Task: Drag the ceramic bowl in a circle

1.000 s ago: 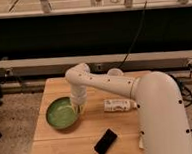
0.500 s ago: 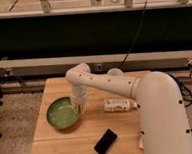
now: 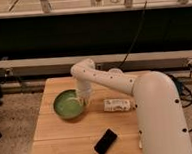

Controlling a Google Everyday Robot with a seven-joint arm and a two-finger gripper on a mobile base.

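Note:
The green ceramic bowl (image 3: 67, 104) sits on the left part of the wooden table (image 3: 54, 140), round and shallow with a lighter green inside. My white arm reaches from the right across the table. My gripper (image 3: 84, 99) points down at the bowl's right rim and touches it there.
A black phone (image 3: 105, 142) lies near the table's front edge. A small white bottle (image 3: 116, 105) lies to the right of the bowl. A pale round cup (image 3: 114, 71) shows behind the arm. A dark wall and cables run behind the table.
The bowl and gripper have shifted slightly to the right and toward the back.

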